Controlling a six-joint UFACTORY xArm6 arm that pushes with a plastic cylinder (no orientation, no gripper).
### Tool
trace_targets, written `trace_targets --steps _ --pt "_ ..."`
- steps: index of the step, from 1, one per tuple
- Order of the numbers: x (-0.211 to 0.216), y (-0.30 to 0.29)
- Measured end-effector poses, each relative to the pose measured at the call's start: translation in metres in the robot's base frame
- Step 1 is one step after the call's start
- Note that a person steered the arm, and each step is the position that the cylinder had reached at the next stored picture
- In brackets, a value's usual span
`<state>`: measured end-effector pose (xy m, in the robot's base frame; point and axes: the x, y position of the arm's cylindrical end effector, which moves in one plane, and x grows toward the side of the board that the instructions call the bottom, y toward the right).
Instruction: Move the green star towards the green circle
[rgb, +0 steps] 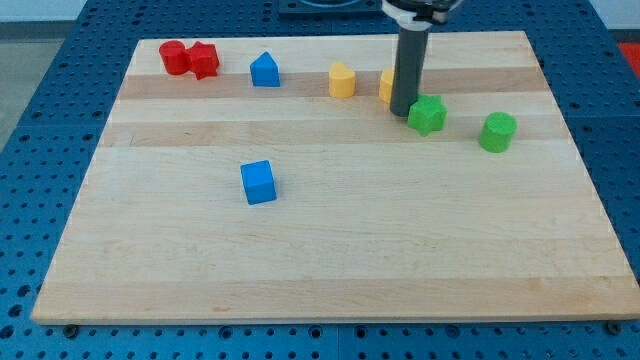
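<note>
Green star sits upper right on the board, green circle near, to its right and slightly lower. My tip, a bare rod holding nothing, touches the star's left edge. Push rightward, slightly downward, through its centre to avoid spin.

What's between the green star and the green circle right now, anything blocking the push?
Nothing visible. My tip sits right at the green star, on its side toward the view's left. The green circle lies to the view's right of the star, with only bare wooden board between them. A yellow block is behind the rod, off that path.
</note>
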<state>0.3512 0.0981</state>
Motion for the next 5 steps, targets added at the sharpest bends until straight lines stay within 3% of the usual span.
trace_targets --steps 5 --pt "0.006 0.030"
